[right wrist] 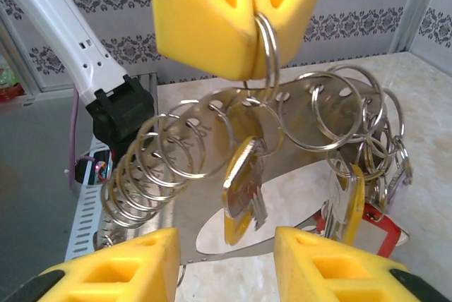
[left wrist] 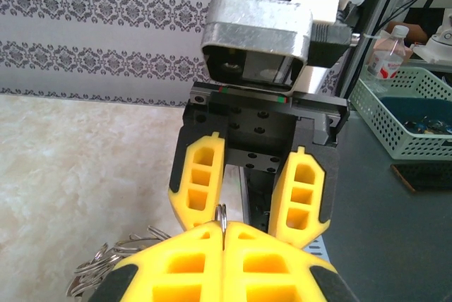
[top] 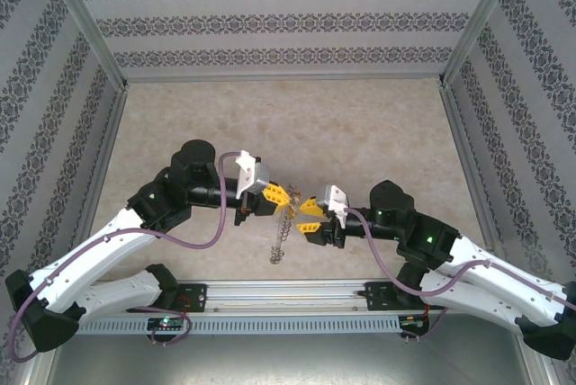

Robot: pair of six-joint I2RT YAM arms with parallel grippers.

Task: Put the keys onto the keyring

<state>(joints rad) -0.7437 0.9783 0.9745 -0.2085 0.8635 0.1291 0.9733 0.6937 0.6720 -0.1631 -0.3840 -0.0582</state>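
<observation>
a lab test booth: aluminium frame, patterned wall panels, green basket.

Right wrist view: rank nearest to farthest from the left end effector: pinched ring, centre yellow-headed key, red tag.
1. Touching: silver metal split ring, pinched by the shut left end effector, top.
2. Below, centre: hanging yellow-headed silver key.
3. Lower right: red flat tag, farthest.

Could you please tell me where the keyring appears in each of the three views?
Top external: the keyring hangs just below centre.
Left wrist: the keyring pokes up at bottom centre, with loops at bottom left.
Right wrist: the keyring spans top centre to middle.
Shared landmark: the shut left tool pinching it.
</observation>
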